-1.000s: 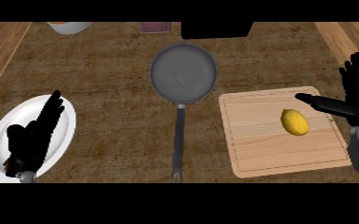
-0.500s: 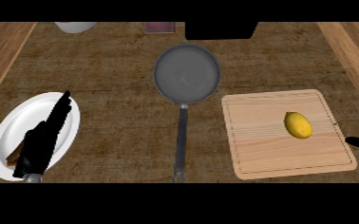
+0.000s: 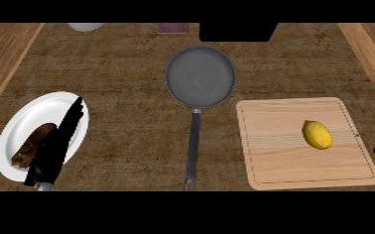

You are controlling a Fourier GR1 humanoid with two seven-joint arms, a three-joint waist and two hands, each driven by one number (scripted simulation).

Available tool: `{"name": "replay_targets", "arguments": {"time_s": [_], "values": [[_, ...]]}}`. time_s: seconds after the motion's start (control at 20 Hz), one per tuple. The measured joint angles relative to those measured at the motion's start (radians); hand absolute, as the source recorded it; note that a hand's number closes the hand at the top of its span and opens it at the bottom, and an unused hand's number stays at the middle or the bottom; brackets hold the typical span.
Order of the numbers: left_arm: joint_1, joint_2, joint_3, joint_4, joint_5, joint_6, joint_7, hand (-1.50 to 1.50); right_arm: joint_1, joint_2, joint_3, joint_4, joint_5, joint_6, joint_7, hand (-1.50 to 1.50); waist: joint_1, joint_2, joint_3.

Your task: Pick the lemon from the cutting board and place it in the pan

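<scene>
**Lemon on the board, one hand over the plate**

The left hand (image 3: 55, 146) is at the lower left, fingers straight and close together, pointing up and a little to the right, holding nothing. It lies above a white plate (image 3: 44, 110) that carries a brown piece of food (image 3: 31, 146). The right hand is not visible.

The lemon (image 3: 317, 134) is far from this hand, on the right half of the wooden cutting board (image 3: 282, 148). Its long axis runs nearly top to bottom, slightly tilted.

Between them stands the grey pan (image 3: 200, 77), with the handle (image 3: 193, 148) toward the lower edge. The counter (image 3: 124, 64) is dark brown wood. At the far edge are a white object (image 3: 86, 27), a reddish object (image 3: 173, 28) and a black object (image 3: 239, 31).
</scene>
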Motion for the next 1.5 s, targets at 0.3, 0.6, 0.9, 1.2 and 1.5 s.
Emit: {"name": "replay_targets", "arguments": {"time_s": [0.3, 0.6, 0.9, 1.2, 1.5], "values": [[-0.012, -0.017, 0.002, -0.023, -0.026, -0.011, 0.039, 0.0, -0.148, 0.025, 0.06, 0.025, 0.027, 0.102, 0.161, -1.5, 0.008, 0.002, 0.001], [-0.011, -0.034, 0.02, -0.013, -0.041, -0.028, 0.032, 0.0, -0.294, 0.087, 0.117, 0.085, 0.053, 0.203, 0.307, -1.5, 0.011, 0.002, 0.001], [-0.022, -0.048, 0.029, -0.024, -0.054, -0.044, 0.054, 0.0, -0.383, 0.129, 0.179, 0.143, 0.097, 0.322, 0.41, -1.5, 0.011, 0.002, 0.001], [-0.015, -0.069, 0.045, -0.01, -0.079, -0.051, 0.043, 0.0, -0.449, 0.19, 0.205, 0.198, 0.137, 0.396, 0.479, -1.5, 0.007, 0.002, 0.001], [-0.001, -0.082, 0.062, -0.044, -0.104, -0.069, 0.059, 0.0, -0.46, 0.247, 0.198, 0.233, 0.174, 0.426, 0.479, -1.5, 0.005, 0.001, 0.001]]}}
